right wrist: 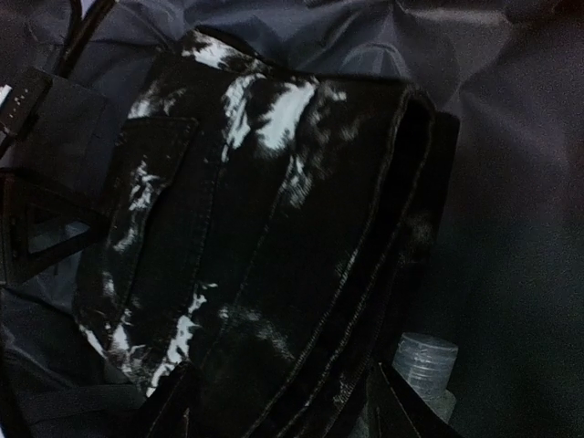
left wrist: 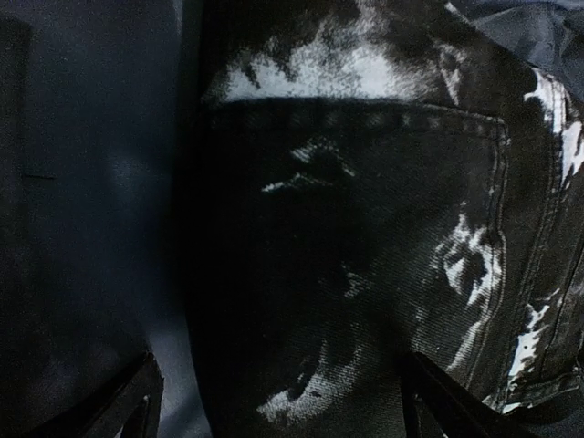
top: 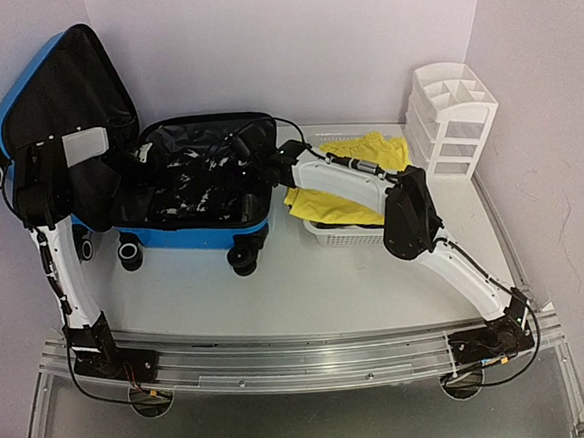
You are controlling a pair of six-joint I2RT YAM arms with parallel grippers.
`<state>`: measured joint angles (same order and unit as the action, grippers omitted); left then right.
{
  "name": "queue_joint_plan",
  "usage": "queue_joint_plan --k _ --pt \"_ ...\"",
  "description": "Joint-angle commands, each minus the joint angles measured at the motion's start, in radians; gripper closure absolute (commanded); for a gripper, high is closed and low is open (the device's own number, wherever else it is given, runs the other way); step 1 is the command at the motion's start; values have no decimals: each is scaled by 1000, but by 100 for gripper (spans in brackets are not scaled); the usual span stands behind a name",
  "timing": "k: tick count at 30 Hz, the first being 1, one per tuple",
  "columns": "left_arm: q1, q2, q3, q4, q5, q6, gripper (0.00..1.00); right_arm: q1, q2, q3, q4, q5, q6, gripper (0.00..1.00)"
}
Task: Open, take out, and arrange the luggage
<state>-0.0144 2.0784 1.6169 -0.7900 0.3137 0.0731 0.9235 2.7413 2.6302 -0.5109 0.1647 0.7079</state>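
Now left pincer and right pincer hover inside the luggage.

Luggage at the table's left rear, folded garment inside it, basket just right, drawer rack farther right

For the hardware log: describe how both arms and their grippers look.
The left arm and right arm have white link shells, black joints and bases, thin black cables looping alongside. The left gripper and right gripper are black with tapering fingers; no markings legible.
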Motion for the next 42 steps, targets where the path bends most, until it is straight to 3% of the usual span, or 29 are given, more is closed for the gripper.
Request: queue_joint_plan --k 1,6,19,21,25,27,29,31,42 --pt "5 33 -28 32 41 3 13 25 59 55 -32 134 -39 44" --pt "-2 47 -68 55 55 0 20 25 82 56 -74 218 -88 45" --pt "-49 101 -50 91 206 -64 27 11 266 141 -3 -55 95 48" --pt "-51 104 -40 97 246 -113 36 11 269 124 26 -84 110 49" --pt "-51 87 -28 111 276 -137 67 9 285 120 68 -137 151 60" --pt "-49 63 -29 115 286 -134 87 5 277 113 77 -136 156 75" --pt "-45 42 -18 105 298 -133 99 -3 258 92 101 -139 172 92" --pt "-39 35 6 84 309 -133 100 -14 238 77 132 -148 189 100" --pt "-28 1 259 -106 327 -118 100 -58 29 61 313 -107 153 100"
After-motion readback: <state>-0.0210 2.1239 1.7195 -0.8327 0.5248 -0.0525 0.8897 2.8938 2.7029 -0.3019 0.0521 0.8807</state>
